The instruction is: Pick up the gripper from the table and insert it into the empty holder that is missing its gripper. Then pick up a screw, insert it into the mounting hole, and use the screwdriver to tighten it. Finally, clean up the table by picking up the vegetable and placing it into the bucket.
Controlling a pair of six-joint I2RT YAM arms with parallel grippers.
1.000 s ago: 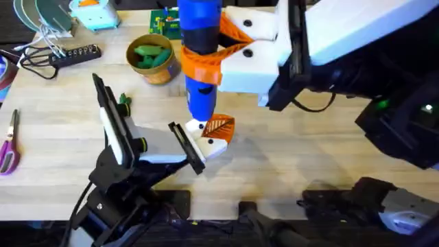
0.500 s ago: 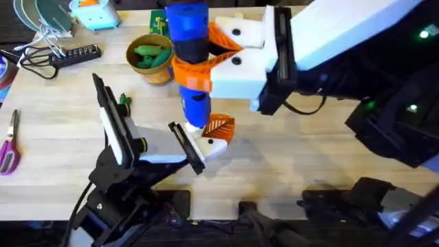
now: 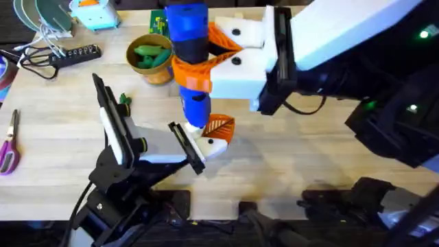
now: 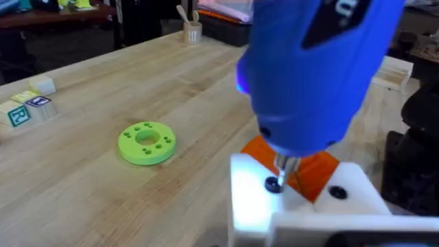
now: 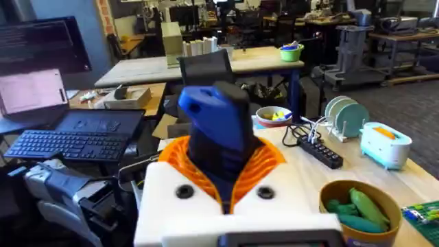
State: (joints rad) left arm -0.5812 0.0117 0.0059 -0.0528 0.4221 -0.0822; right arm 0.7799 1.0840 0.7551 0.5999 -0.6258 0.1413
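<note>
overhead screwdriver (image 3: 190,58): upright, long axis vertical, tip down onto holder (image 3: 209,145) mid-table.
overhead right gripper (image 3: 206,58): clenched around screwdriver body.
overhead left gripper (image 3: 144,140): fingers closed.
overhead bucket (image 3: 159,71): holds light green pods; vegetable (image 3: 124,100) on table (image 3: 288,165) beside it.
left wrist: screwdriver tip at screw (image 4: 274,184) in white holder, orange gripper (image 4: 312,171) behind; green disc (image 4: 147,143) apart, open tabletop around.
right wrist: screwdriver between orange pads (image 5: 264,161).

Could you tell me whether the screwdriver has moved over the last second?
Yes. In the overhead view the screwdriver has shifted left, toward the bucket, which has stayed put; its tip sits over the holder.
</note>
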